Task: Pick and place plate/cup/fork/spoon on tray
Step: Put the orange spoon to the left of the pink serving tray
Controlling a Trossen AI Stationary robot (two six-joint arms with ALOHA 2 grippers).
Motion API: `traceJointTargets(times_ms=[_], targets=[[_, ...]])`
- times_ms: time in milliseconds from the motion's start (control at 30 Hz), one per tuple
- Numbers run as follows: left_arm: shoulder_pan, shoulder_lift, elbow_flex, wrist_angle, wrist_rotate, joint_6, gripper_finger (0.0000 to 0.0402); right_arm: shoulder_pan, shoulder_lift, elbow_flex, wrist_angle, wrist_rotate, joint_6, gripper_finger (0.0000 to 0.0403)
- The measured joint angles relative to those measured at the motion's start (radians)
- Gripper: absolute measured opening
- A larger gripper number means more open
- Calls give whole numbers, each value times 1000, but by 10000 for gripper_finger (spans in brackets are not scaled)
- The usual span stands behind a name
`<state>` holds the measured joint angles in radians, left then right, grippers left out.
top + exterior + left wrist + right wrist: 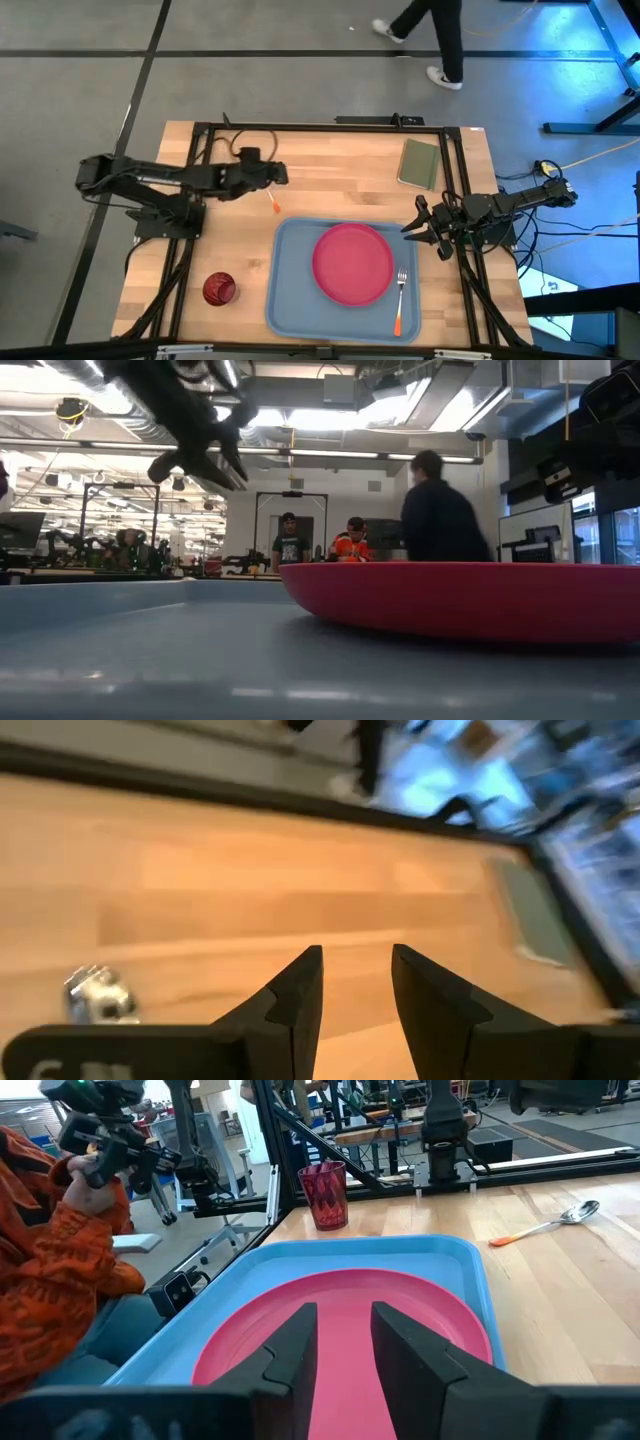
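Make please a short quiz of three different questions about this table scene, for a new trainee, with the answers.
1. True or false: the plate lies on the tray.
2. Which utensil is already on the tray? A) the fork B) the spoon
3. Fill in: the cup stands on the ____, beside the tray.

Key:
1. True.
2. A; the spoon lies on the table near the left pincer.
3. Table.

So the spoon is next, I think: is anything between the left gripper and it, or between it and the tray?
Nothing visible: the orange-handled silver spoon lies on bare wood just beyond the open left gripper, beside the light blue plastic tray's edge.
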<state>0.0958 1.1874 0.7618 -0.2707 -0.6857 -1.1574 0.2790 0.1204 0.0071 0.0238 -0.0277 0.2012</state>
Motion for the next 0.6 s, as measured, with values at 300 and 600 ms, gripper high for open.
traceJointTargets(times_ms=[300, 600], targets=[[40, 237, 267, -443, 68, -280, 115, 0, 0, 0, 0, 0, 0, 102], [27, 379, 281, -647, 169, -700, 115, 0, 0, 0, 0, 0, 0, 102]])
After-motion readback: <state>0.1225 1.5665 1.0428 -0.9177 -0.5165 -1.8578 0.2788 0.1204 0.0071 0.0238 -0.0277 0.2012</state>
